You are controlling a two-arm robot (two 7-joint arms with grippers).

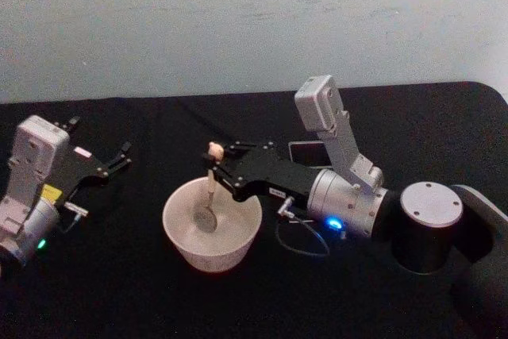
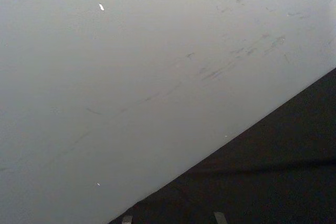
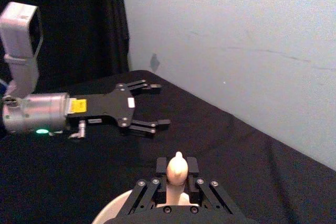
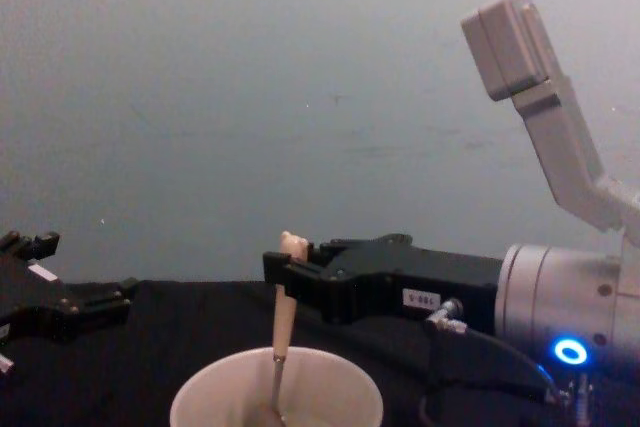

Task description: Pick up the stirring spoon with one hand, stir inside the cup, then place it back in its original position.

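The white-cream cup [image 1: 212, 226] stands on the black table, a little left of centre. The stirring spoon [image 1: 209, 190] hangs upright in it, cream knobby top above the rim, metal bowl down inside. My right gripper [image 1: 214, 163] reaches in from the right over the cup and is shut on the spoon's handle just below the knob; the chest view shows the spoon [image 4: 281, 342] held at the right gripper [image 4: 285, 272]. In the right wrist view the spoon's knob [image 3: 177, 170] sticks up between the fingers. My left gripper [image 1: 99, 148] rests open at the far left.
A dark grey square holder [image 1: 308, 151] sits behind my right arm, partly hidden by it. A thin cable [image 1: 305, 236] loops beside the right wrist. The black table [image 1: 119, 291] ends at a pale wall behind.
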